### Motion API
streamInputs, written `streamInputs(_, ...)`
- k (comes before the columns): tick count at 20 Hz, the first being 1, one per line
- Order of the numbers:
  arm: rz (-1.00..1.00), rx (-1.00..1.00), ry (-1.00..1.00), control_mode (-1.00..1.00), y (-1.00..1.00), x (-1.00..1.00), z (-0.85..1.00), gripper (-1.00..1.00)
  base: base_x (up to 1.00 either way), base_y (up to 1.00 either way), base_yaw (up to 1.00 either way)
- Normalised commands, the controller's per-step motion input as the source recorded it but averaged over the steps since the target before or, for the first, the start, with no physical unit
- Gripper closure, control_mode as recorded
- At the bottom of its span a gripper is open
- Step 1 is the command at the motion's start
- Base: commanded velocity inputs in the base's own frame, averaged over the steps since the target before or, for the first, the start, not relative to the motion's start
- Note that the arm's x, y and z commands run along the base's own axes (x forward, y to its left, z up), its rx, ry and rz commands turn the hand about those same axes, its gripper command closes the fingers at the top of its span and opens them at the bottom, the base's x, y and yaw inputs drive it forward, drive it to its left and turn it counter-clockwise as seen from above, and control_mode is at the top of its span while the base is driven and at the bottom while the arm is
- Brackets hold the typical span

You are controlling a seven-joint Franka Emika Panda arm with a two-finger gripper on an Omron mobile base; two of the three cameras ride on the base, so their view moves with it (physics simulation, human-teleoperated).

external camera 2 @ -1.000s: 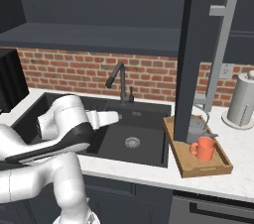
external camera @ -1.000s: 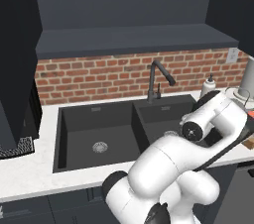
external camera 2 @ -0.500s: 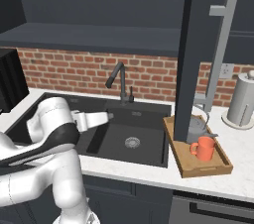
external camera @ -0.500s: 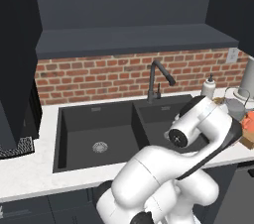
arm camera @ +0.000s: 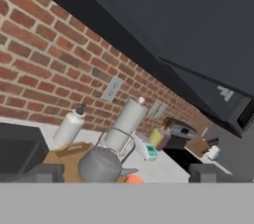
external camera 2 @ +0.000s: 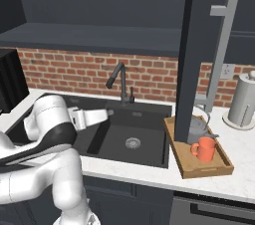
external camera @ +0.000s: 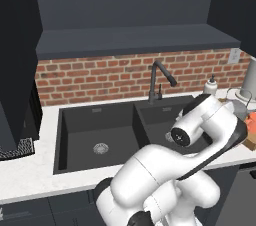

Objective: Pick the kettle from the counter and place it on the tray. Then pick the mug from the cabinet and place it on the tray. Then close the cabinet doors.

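Note:
The wooden tray [external camera 2: 185, 165] lies on the white counter [external camera 2: 239, 179] right of the sink. On it stand the orange mug [external camera 2: 204, 149] and, behind it, the grey kettle [external camera 2: 200, 128], partly hidden by an open cabinet door [external camera 2: 191, 55] seen edge-on with its silver bar handle [external camera 2: 219, 59]. My gripper [external camera 2: 103, 115] hovers over the sink, well left of the tray, pointing toward it, open and holding nothing. In the hand view the kettle [arm camera: 101, 164] with its wire handle sits on the tray [arm camera: 64, 154] between my open fingertips [arm camera: 44, 172], with a sliver of the mug [arm camera: 133, 179] beside it.
A black double sink [external camera 2: 130, 137] with a dark faucet [external camera 2: 121, 82] lies below my hand. A white soap bottle [arm camera: 69, 126] and a tall pale cylinder [external camera 2: 243, 100] stand behind the tray. A second open door [external camera: 17, 55] hangs at the far left.
My arm has shifted slightly leftward over the sink. The jaws stayed open. Kettle and mug rest unmoved on the tray.

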Motion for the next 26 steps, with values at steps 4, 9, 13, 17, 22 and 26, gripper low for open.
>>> streamInputs(4,0.00,0.21,0.00,-1.00,0.33,-0.28,0.68,-1.00,0.00,0.00,0.00)
streamInputs(9,0.00,0.09,-0.06,-1.00,0.37,-0.34,0.64,-1.00,0.00,0.00,0.00)
streamInputs(13,0.07,0.00,-0.20,-1.00,0.37,-0.37,0.65,-1.00,0.00,0.00,0.00)
streamInputs(17,0.12,0.00,-0.26,-1.00,0.41,-0.38,0.68,-1.00,0.00,0.00,0.00)
streamInputs(22,0.11,0.04,-0.20,-1.00,0.44,-0.38,0.69,-1.00,0.00,0.00,0.00)
streamInputs(26,0.07,0.12,-0.11,-1.00,0.45,-0.32,0.73,-1.00,0.00,0.00,0.00)
